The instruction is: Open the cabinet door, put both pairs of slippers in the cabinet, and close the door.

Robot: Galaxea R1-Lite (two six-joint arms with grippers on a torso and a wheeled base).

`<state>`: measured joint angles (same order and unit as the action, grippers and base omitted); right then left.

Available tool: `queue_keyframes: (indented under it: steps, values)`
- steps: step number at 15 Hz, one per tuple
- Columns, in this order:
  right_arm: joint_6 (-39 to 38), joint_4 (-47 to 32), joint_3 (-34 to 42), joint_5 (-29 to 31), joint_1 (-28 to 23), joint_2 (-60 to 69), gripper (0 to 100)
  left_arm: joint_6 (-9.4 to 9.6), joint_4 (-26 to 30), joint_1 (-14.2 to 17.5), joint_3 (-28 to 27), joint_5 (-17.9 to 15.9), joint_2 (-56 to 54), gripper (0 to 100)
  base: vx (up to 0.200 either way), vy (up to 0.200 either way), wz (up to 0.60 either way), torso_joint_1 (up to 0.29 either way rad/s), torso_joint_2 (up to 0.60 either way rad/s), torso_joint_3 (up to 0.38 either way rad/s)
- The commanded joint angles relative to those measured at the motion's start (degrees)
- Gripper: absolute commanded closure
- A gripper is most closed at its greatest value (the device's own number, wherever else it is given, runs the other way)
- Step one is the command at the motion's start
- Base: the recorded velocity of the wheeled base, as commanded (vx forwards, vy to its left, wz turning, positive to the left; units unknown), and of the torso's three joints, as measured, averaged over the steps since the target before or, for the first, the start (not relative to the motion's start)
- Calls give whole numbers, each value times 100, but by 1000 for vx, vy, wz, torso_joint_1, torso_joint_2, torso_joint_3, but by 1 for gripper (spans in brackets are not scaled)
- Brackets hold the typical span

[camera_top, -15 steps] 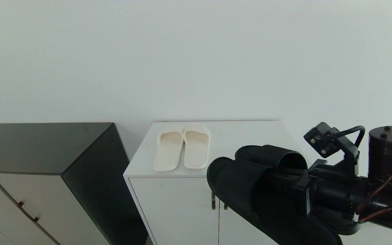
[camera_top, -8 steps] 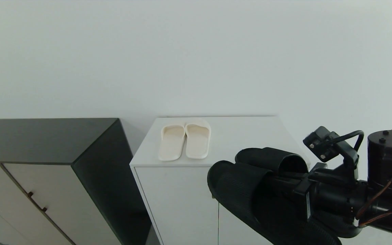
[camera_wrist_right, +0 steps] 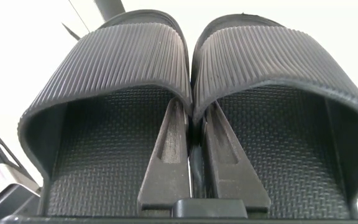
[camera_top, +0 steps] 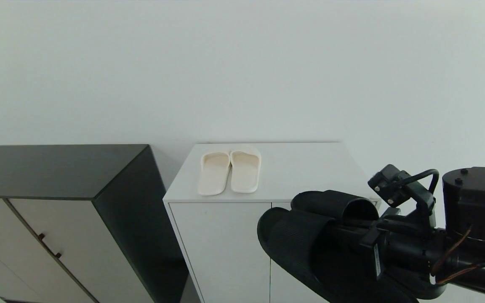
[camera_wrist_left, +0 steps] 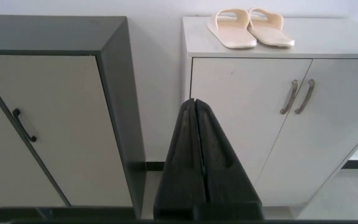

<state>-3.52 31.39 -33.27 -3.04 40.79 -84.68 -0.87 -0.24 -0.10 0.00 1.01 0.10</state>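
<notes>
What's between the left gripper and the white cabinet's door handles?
Nothing: the left wrist view shows a bare stretch from the left gripper to the handles.

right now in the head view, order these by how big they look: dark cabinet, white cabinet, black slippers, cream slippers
1. dark cabinet
2. white cabinet, partly hidden, close to the first
3. black slippers, enlarged by nearness to the camera
4. cream slippers, clearly smallest

Bright, even light; soft shadow beside cabinet [camera_top: 225, 244]
</notes>
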Motion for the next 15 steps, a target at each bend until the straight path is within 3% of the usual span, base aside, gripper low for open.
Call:
queue_keyframes:
  steps: [1, 6, 15]
  values:
    - [1, 7, 22, 5, 26, -40, 100, -1, -2, 1, 0, 4, -1, 100, 0, 0, 0, 0, 0, 0]
    - [1, 7, 40, -4, 34, -75, 100, 16, -2, 1, 0, 22, -1, 100, 0, 0, 0, -21, 53, 31]
    - [10, 16, 101, 5, 149, -40, 100, -1, -2, 1, 0, 4, -1, 100, 0, 0, 0, -199, 460, 259]
